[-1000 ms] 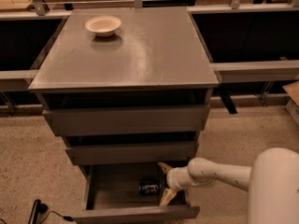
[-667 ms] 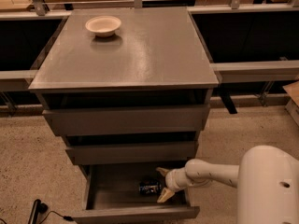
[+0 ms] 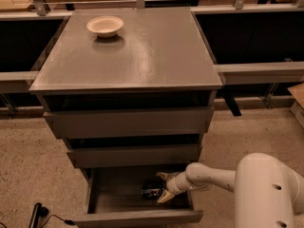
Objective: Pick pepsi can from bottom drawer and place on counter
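Note:
The bottom drawer (image 3: 137,217) is pulled open below two shallower drawers. The pepsi can (image 3: 151,191) lies on its side inside it, towards the right, dark blue with pale marks. My gripper (image 3: 161,186) reaches into the drawer from the right on a white arm. Its two pale fingers are spread open, one above and one below the can's right end, right next to it. I cannot tell if they touch it. The counter (image 3: 142,56) is the broad grey top of the cabinet.
A shallow cream bowl (image 3: 105,25) stands at the counter's back left. The two upper drawers (image 3: 128,122) are slightly ajar. My white arm (image 3: 268,194) fills the lower right. A black cable (image 3: 40,213) lies on the speckled floor at lower left.
The arm has reached further left into the drawer, bringing the open fingers from beside the can to around its right end. The can has not moved.

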You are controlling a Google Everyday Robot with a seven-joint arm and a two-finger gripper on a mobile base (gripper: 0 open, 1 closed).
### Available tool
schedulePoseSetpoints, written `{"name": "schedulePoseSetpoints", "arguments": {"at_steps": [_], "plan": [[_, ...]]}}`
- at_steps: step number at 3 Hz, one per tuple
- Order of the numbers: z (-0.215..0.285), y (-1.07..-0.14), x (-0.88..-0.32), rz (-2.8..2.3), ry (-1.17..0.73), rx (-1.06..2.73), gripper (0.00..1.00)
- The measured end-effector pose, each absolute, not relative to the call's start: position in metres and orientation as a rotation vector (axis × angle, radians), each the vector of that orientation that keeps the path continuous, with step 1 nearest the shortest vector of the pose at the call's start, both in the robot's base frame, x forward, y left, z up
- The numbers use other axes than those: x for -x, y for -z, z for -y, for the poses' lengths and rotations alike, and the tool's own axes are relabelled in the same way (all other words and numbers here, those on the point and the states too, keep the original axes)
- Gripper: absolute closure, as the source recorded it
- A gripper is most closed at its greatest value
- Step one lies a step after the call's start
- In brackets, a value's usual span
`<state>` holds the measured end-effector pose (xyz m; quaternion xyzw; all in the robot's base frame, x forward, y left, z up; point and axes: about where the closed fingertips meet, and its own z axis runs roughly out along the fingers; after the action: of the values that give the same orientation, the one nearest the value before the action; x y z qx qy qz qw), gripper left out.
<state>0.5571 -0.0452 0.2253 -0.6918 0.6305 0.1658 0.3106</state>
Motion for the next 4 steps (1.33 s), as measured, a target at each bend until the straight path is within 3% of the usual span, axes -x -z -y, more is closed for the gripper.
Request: {"name": "schedulePoseSetpoints", "arguments": {"at_steps": [4], "plan": [[0.026,-0.161,-0.608,-1.711,-0.418,1.816,0.36]]}}
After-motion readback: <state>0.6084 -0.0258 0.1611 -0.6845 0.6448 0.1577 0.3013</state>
